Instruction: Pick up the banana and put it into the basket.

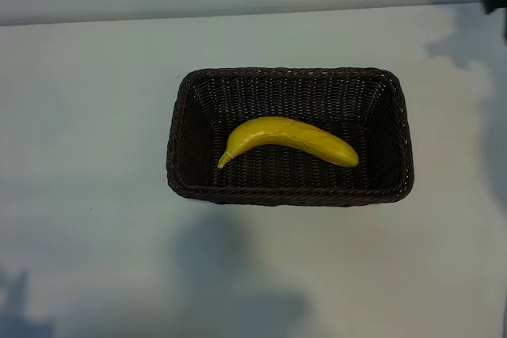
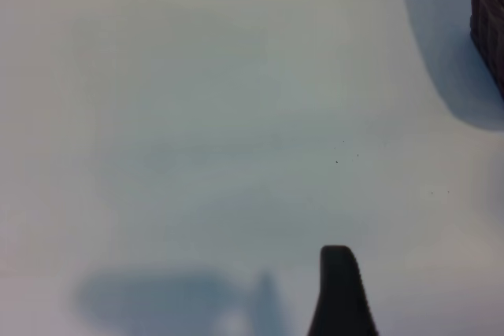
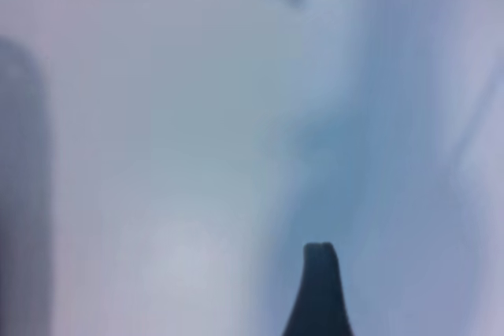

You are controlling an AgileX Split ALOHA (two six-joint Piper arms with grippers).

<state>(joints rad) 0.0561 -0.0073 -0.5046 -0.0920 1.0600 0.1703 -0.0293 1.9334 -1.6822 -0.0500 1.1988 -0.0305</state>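
Yellow against dark wicker, the banana (image 1: 287, 139) lay inside the basket (image 1: 181, 165) on its floor, stem end toward the left arm's side. We found the left gripper (image 2: 340, 289) over bare table (image 2: 197, 116), jaws apart and empty. The right gripper (image 3: 318, 289) likewise stood open, holding nothing.

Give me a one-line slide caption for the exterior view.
Yellow banana lying inside the dark wicker basket on the white table.
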